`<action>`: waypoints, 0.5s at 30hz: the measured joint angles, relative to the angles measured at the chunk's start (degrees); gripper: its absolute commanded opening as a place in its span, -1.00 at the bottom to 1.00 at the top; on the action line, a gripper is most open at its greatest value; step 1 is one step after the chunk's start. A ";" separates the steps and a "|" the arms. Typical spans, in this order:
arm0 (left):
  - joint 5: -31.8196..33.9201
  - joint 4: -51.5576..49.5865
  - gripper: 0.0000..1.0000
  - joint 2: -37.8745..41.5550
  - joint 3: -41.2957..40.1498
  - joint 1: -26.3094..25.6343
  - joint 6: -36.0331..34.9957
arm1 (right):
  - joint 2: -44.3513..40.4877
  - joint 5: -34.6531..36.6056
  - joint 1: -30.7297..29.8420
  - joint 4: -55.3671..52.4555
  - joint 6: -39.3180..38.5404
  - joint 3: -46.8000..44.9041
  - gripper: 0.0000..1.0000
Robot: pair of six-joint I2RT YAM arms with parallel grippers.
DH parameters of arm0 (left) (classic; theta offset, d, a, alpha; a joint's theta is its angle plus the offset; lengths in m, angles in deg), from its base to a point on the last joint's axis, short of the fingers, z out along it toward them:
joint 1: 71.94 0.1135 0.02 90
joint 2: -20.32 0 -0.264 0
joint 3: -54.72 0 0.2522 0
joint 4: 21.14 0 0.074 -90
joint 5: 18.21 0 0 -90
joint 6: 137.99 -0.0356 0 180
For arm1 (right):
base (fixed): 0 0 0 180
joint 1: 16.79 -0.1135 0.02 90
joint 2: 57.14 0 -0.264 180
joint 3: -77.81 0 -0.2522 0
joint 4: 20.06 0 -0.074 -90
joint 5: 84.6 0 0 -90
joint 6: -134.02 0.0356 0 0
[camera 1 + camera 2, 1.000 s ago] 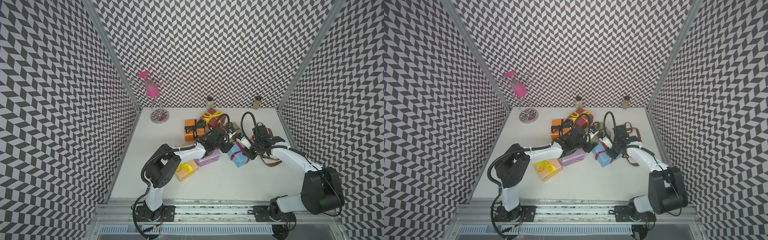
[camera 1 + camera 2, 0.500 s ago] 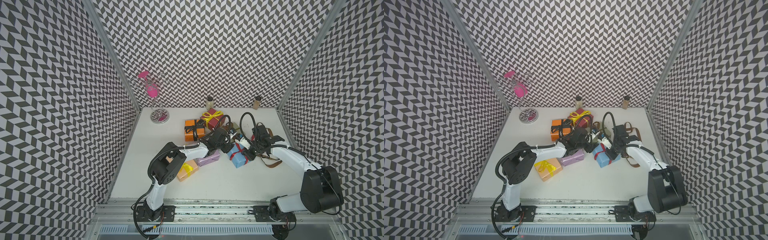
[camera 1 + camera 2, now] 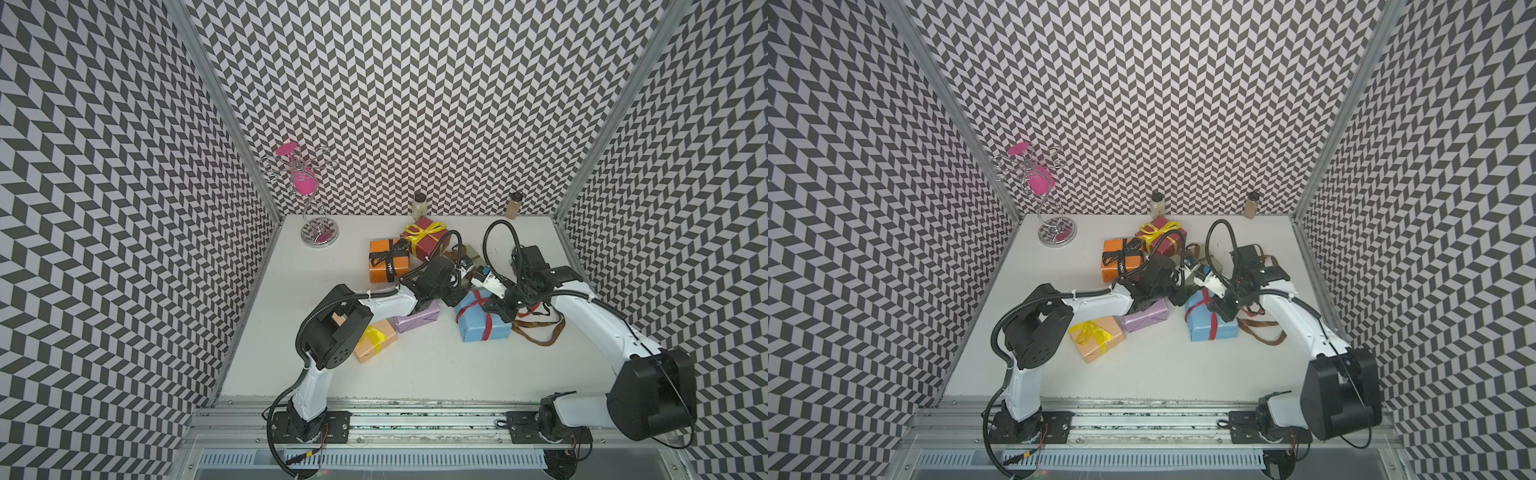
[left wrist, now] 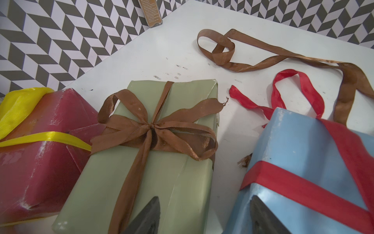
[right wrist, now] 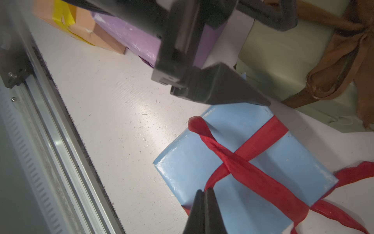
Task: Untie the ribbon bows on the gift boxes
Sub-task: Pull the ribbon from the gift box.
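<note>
Right wrist view: shiny red ribbon (image 5: pixel 253 174) crossed over light blue paper-wrapped box (image 5: pixel 293 162) between the arms, tails loose on white tabletop (image 5: pixel 121 121); right gripper (image 5: pixel 204 200) closed tight against its band (actual pinch unclear). Left gripper (image 4: pixel 204 197) wide open, empty, straddling blue box and sage green paper-wrapped box (image 4: pixel 182 182)

Top views high, facing down, wrist views close, sharing blue box (image 4: pixel 299 145)

Blue box (image 3: pixel 471 325) right of centre, its red ribbon (image 5: pixel 253 174) loose; green box (image 4: pixel 172 182) under a tied brown bow (image 4: pixel 153 129).
</note>
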 measured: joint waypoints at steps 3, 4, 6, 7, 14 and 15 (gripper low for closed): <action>-0.04 0.02 0.41 0.00 -0.13 -0.02 0.00 | -2.21 -0.66 0.28 -0.44 -0.33 0.74 -1.00; -0.04 0.02 0.40 0.00 -0.26 -0.02 0.00 | -3.13 -0.74 0.42 -0.48 -0.37 0.92 -1.00; -0.11 0.20 0.41 0.04 -0.59 -0.04 0.00 | -4.72 -0.90 0.70 -0.52 -0.37 1.38 -1.00; -0.15 0.39 0.41 0.07 -0.79 -0.04 0.00 | -5.64 -0.94 0.85 -0.52 -0.35 1.75 -1.00; -0.22 1.31 0.40 0.42 -1.70 -0.04 0.00 | -9.84 -1.07 1.07 -0.31 0.63 7.65 -1.00; -0.22 1.38 0.41 0.59 -1.92 -0.04 0.00 | -10.19 -1.05 1.07 -0.31 0.68 8.50 -1.00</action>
